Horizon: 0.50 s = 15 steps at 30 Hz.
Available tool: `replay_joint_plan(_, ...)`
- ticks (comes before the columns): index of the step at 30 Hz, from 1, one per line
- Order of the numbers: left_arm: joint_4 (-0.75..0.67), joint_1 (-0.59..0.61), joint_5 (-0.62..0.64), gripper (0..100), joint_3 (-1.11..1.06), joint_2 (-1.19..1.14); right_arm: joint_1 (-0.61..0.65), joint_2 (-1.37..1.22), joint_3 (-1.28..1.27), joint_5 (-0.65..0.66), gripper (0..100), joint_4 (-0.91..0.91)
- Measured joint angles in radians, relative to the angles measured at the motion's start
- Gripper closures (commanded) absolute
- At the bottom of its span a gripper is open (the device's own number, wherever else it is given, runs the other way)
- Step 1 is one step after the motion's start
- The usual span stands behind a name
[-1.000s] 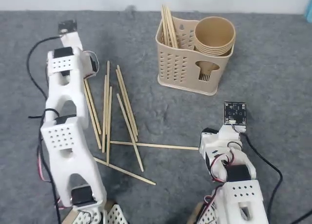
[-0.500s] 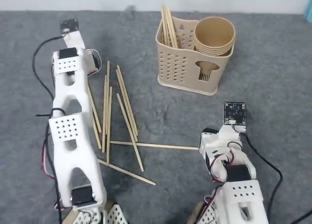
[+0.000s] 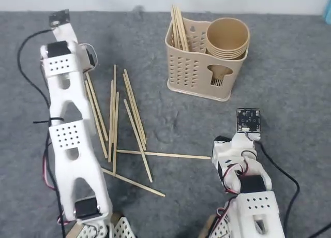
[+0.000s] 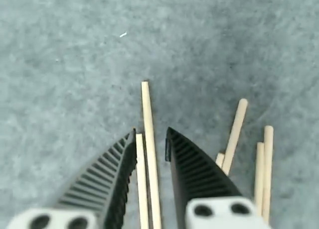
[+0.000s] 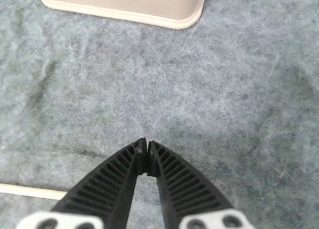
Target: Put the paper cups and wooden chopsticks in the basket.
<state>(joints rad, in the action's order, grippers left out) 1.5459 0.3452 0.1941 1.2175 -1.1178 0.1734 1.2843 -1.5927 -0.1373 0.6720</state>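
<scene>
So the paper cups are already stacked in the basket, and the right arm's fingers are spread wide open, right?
Not quite. The right arm's fingers are shut, tips pressed together, as the right wrist view shows. The paper cups are indeed stacked in the basket.

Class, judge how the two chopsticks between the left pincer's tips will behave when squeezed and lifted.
Probably stiff and light: the chopsticks are thin, straight wood. Lying side by side, one may slip free of the left pincer. They look round, so might roll.
</scene>
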Motion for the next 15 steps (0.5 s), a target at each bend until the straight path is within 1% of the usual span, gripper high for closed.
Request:
replay_joint_plan(4,0.000,0.002,0.000,91,0.011,-0.074,0.000,0.000,0.000,0.000,99.0,0.000)
replay_joint_plan(9,-0.075,0.002,0.003,91,0.014,-0.143,0.000,0.000,0.000,0.003,99.0,0.000)
replay_joint_plan(12,-0.092,0.002,0.000,91,0.018,-0.150,0.000,0.000,0.000,0.003,99.0,0.000)
replay_joint_plan(13,-0.092,0.002,0.000,93,0.018,-0.150,0.000,0.000,0.000,0.003,99.0,0.000)
replay_joint_plan(15,-0.094,0.000,0.000,100,0.018,-0.150,0.000,0.000,0.000,0.005,99.0,0.000)
